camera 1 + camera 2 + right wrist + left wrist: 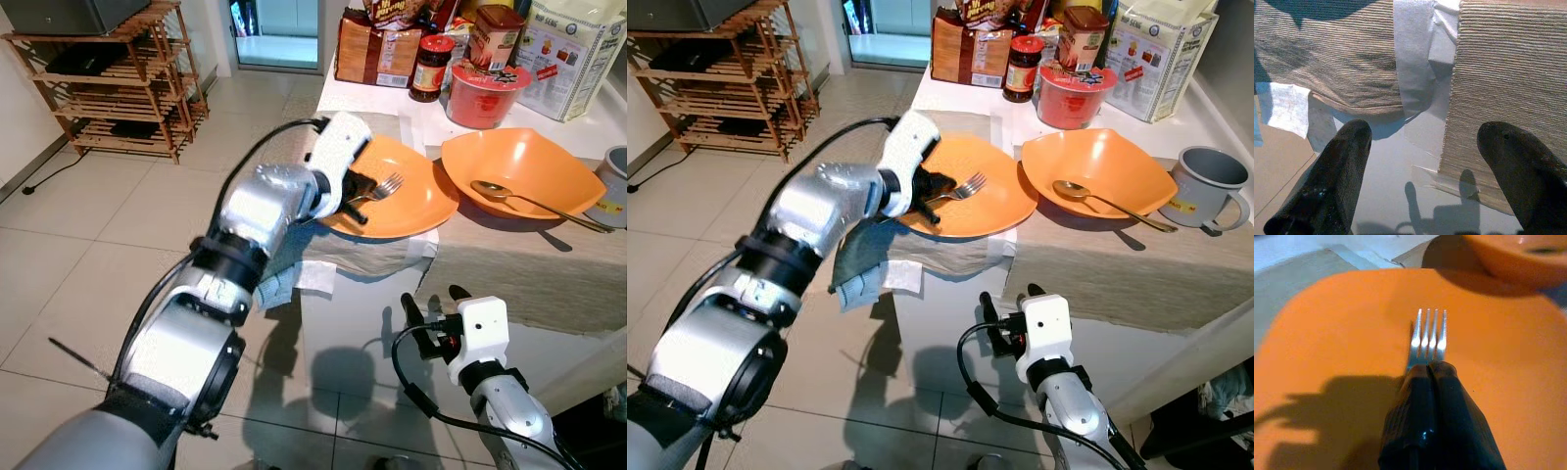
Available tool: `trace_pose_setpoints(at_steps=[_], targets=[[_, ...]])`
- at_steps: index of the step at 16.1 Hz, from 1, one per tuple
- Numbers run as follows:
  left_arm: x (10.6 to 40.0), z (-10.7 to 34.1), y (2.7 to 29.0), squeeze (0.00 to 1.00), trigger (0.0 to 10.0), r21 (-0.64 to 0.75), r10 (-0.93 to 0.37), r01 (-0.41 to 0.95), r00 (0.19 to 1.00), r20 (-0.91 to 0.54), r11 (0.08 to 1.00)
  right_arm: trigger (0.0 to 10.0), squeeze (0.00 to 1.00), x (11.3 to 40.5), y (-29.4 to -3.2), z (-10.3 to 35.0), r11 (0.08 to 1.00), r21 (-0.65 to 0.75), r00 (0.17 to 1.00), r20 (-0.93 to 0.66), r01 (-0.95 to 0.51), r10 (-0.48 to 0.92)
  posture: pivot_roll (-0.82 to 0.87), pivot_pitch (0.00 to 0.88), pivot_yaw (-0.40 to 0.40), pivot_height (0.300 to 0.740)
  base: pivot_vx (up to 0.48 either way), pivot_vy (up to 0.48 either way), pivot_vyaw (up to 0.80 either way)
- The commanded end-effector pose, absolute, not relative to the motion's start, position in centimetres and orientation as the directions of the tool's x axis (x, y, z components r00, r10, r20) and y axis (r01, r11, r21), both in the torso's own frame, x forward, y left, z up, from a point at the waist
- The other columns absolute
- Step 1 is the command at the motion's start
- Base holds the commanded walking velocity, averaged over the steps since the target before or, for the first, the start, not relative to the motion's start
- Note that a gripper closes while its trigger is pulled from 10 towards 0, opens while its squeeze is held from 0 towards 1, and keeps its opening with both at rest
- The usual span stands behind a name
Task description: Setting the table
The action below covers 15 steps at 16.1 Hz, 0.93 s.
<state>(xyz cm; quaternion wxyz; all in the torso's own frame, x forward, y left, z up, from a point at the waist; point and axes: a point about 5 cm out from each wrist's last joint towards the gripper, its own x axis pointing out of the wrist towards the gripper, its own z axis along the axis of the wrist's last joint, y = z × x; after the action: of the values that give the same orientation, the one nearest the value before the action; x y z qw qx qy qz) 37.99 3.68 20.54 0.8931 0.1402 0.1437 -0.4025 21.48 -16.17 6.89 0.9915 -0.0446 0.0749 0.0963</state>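
Note:
My left gripper [358, 196] is shut on a silver fork [384, 187] and holds it just over the left orange plate [416, 206], tines pointing toward the plate's middle. In the left wrist view the fork [1427, 338] sticks out past my closed fingers [1437, 421] above the plate [1327, 323]. An orange bowl [529, 162] to the right carries a spoon [509, 194]. A grey mug [1205, 186] stands at the table's right end. My right gripper [431, 311] hangs open below the table edge, facing the hanging placemats [1352, 54].
Beige placemats [509, 264] drape over the white table's front edge. Food packs, a jar [431, 67] and a red bowl [487, 93] crowd the back of the table. A wooden rack [118, 83] stands at the far left on the tiled floor.

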Motion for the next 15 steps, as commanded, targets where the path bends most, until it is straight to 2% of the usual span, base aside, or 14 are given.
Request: trace_pose_setpoints(at_steps=[1,4,10,15], targets=[[38.0,21.2,3.8,1.00,10.0,0.234,-0.679,0.761,0.647,-0.347,0.605,10.0,0.00,21.3,-16.2,6.5,0.978,-0.080,0.967,-0.183,-0.194,0.177,-0.12,0.022,0.048,0.727,0.000,0.000,0.00],[37.9,21.4,4.7,1.00,10.0,0.325,-0.664,0.756,0.655,-0.361,0.568,10.0,0.00,21.2,-16.2,6.5,0.978,-0.079,0.967,-0.183,-0.193,0.176,-0.12,0.026,0.050,0.727,0.000,0.000,0.00],[37.7,24.2,7.9,1.00,10.0,0.315,-0.673,0.738,0.674,-0.305,0.597,10.0,0.00,21.1,-16.2,6.3,0.978,-0.073,0.965,-0.191,-0.194,0.177,-0.11,0.028,0.047,0.727,0.000,0.000,0.00],[36.6,23.9,10.5,1.00,10.0,0.256,-0.668,0.757,0.652,-0.359,0.601,10.0,0.00,21.3,-16.0,6.2,0.977,-0.066,0.962,-0.196,-0.205,0.188,-0.09,0.020,0.040,0.727,0.000,0.000,0.00]])
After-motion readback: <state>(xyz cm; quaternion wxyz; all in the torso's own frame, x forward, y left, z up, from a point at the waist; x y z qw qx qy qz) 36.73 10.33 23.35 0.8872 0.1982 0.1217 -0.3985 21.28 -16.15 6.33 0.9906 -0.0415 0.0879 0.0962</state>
